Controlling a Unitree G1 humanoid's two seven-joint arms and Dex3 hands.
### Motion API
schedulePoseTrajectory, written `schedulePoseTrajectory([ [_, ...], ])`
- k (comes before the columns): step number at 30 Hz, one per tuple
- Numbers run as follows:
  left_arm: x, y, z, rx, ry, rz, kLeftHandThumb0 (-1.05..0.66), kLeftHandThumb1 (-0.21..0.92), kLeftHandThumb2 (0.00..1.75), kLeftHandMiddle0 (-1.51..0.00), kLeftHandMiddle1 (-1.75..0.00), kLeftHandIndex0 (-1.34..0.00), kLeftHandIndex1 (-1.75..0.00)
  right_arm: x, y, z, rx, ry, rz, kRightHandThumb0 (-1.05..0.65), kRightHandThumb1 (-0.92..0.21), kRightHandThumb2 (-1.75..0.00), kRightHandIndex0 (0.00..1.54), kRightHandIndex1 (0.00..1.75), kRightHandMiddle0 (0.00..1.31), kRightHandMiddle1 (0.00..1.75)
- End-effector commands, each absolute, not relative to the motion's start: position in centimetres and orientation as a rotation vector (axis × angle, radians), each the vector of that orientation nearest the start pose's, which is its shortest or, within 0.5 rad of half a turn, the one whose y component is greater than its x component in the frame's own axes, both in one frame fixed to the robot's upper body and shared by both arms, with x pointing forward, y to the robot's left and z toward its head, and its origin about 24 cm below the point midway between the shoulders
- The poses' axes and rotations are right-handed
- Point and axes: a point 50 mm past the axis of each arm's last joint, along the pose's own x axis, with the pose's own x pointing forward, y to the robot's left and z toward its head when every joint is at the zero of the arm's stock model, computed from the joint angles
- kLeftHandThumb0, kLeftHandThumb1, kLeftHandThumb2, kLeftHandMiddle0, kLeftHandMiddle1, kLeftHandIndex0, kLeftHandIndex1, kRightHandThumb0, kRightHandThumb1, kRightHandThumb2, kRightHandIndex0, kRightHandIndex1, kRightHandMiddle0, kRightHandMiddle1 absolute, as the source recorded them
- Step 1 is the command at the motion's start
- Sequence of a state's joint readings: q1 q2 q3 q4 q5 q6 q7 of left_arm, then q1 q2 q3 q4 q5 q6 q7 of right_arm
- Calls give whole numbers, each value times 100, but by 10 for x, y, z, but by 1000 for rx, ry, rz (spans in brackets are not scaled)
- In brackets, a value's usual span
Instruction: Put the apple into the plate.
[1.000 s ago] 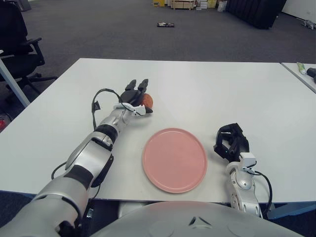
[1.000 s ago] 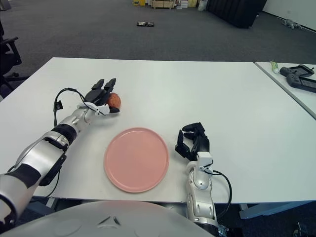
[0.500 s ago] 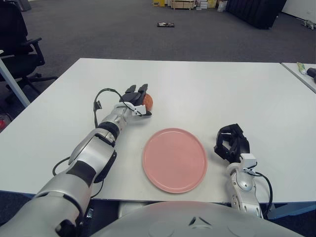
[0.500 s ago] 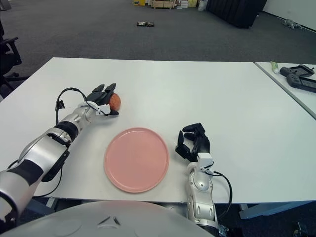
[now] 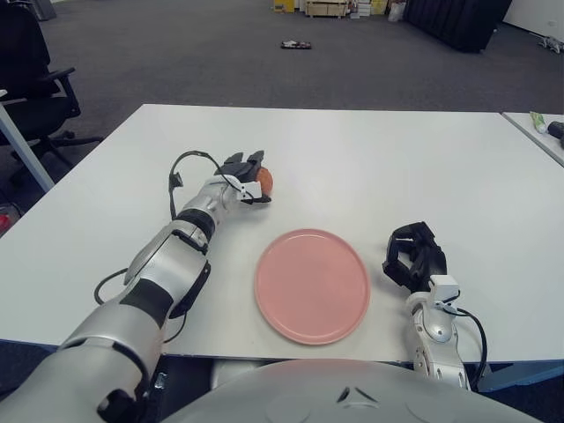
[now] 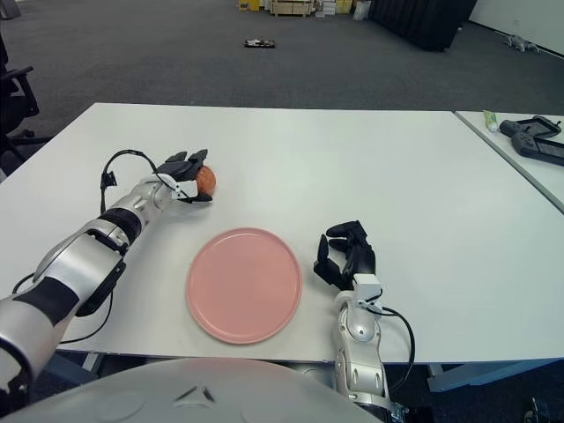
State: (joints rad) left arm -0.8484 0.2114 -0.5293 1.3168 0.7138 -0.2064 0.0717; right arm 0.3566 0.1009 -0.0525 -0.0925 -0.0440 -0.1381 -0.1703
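Observation:
A reddish apple (image 5: 264,180) sits on the white table (image 5: 397,159), left of centre and behind the plate. My left hand (image 5: 246,171) reaches it from the left, with the fingers curled over its top and left side and the thumb low in front. The apple rests on the table. A pink plate (image 5: 312,284) lies empty near the table's front edge, down and to the right of the apple. My right hand (image 5: 412,257) rests on the table just right of the plate, its fingers curled and holding nothing.
A second table at the far right carries a black controller (image 6: 533,137) and a small tube (image 6: 490,120). An office chair (image 5: 31,79) stands off the table's left side. A cable (image 5: 176,176) loops at my left wrist.
My left hand's fingers stood spread above the apple, then came down and curled around it. The forearm shifted slightly forward. The apple, the plate and the right hand have not moved.

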Motion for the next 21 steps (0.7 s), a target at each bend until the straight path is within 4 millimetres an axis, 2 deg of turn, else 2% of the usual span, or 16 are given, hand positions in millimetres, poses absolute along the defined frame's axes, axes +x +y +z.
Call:
schedulePoseTrajectory([
  [1, 342, 136, -15, 1404, 302, -632, -101, 92, 36, 0, 0, 0, 0, 173, -175, 2, 16, 126, -344, -42, -49, -111, 100, 175, 47, 175],
  [7, 339, 136, -19, 1436, 313, -654, -97, 92, 35, 0, 0, -1, -6, 172, -176, 2, 15, 126, -342, -42, -50, -110, 99, 175, 47, 175],
  [11, 337, 136, -21, 1452, 294, -648, -93, 91, 34, -5, -3, 0, -23, 172, -176, 3, 19, 124, -341, -42, -50, -110, 99, 175, 46, 175],
  [12, 337, 136, -21, 1457, 283, -641, -90, 90, 35, -8, -14, 0, -38, 172, -176, 3, 21, 123, -341, -42, -50, -110, 99, 175, 46, 175],
  [13, 337, 136, -21, 1463, 267, -631, -90, 89, 36, -6, -23, 0, -44, 171, -176, 3, 22, 122, -341, -42, -50, -110, 99, 175, 46, 175],
  [14, 337, 136, -21, 1467, 257, -625, -88, 87, 38, -4, -45, 0, -58, 171, -176, 3, 22, 121, -341, -42, -50, -109, 99, 175, 46, 175],
  [16, 337, 135, -21, 1477, 221, -600, -84, 82, 43, -3, -71, 0, -81, 171, -176, 3, 20, 119, -342, -42, -51, -109, 99, 175, 46, 175],
  [18, 336, 135, -20, 1476, 191, -569, -77, 67, 65, -2, -107, 0, -123, 171, -176, 3, 16, 118, -342, -42, -51, -109, 98, 175, 46, 175],
  [21, 336, 135, -20, 1468, 161, -533, -69, 55, 82, -5, -133, 0, -157, 171, -176, 3, 13, 121, -345, -42, -51, -108, 98, 175, 46, 175],
])
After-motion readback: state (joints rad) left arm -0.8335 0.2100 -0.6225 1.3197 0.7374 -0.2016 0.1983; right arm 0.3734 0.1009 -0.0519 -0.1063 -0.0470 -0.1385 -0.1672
